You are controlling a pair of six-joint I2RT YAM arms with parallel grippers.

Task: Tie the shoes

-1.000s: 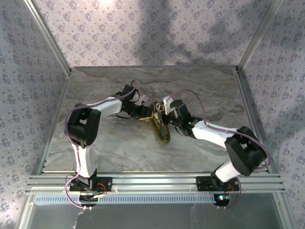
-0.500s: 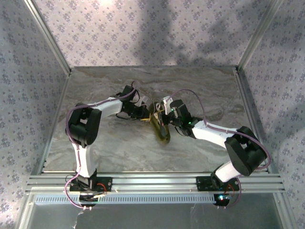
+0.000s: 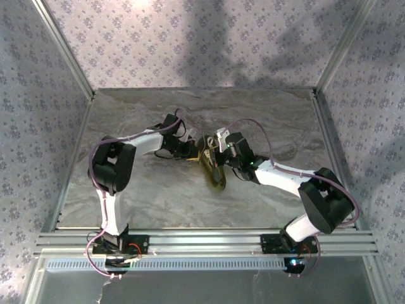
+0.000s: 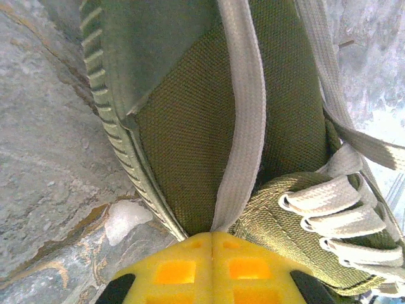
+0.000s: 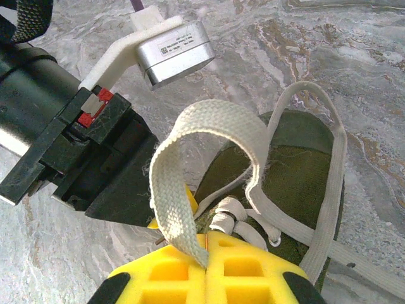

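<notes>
**Left:** the silver module on the left wrist carries a white sticker whose black print we cannot read. The left pincer is closed, its yellow pads nipping a flat white lace that runs across the shoe's side.

**Centre:** the shoe lies mid-table, between the two arms. We note olive-green woven canvas, a ribbed sole edge and white laces through the eyelets.

**Right:** the right pincer is likewise closed, pinching a looped lace that arches above the shoe.

**Against the frame a second earlier:** the left pincer has closed on its lace and the left arm has shifted slightly. The shoe lies unmoved.
</notes>
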